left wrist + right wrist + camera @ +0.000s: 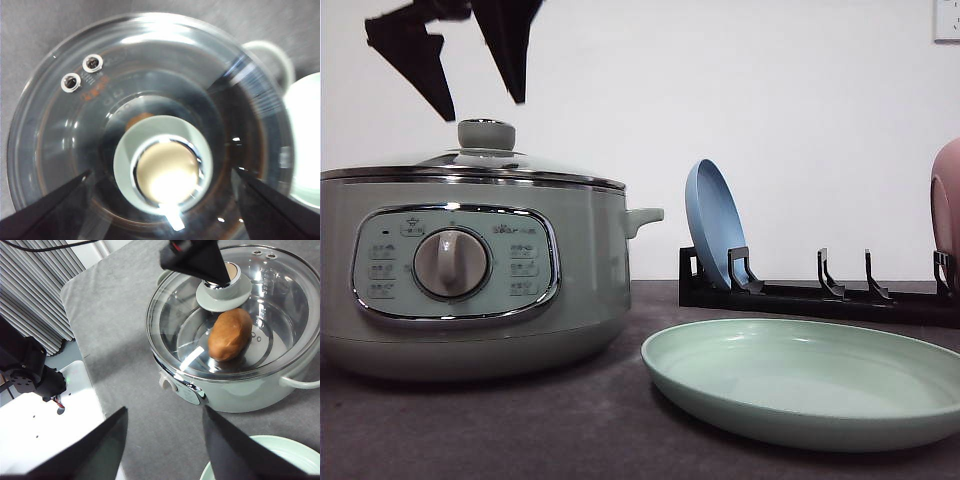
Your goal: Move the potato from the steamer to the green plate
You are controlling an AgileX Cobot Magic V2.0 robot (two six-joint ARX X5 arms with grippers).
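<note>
Lying inside the steamer, under the closed glass lid, the potato, resting on the inner tray just beside the lid knob. Hovering straight above that knob, not touching it, the left gripper, fingers spread wide and grasping nothing (in the left wrist view the two dark tips are flanking the knob with gaps on both sides). Hanging well apart from the pot, over the grey table, the right gripper, jaws parted and empty. Sitting empty beside the steamer, toward the right arm's side, the green plate. Standing behind it in the black rack, a blue plate.
</note>
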